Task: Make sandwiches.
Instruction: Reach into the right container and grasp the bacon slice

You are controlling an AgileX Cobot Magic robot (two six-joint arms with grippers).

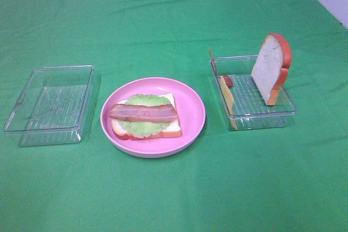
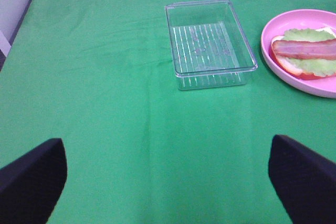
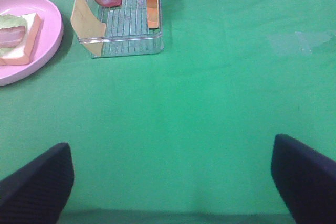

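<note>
An open sandwich lies on the round pink plate (image 1: 193,126) mid-table: a bread slice (image 1: 171,130), a lettuce leaf (image 1: 142,127) and a bacon strip (image 1: 142,112) on top. In the clear tray on the right (image 1: 261,117), another bread slice (image 1: 267,69) stands upright, a yellow cheese slice (image 1: 227,96) leans on the near-left wall and a bacon end (image 1: 228,81) shows. Neither gripper appears in the high view. My left gripper (image 2: 167,161) is open over bare cloth, well short of the empty tray (image 2: 210,45). My right gripper (image 3: 172,148) is open, far from the cheese (image 3: 86,22).
An empty clear tray (image 1: 49,104) sits left of the plate. Green cloth covers the whole table. A pale wall edge (image 2: 16,3) shows at the table's left side in the left wrist view.
</note>
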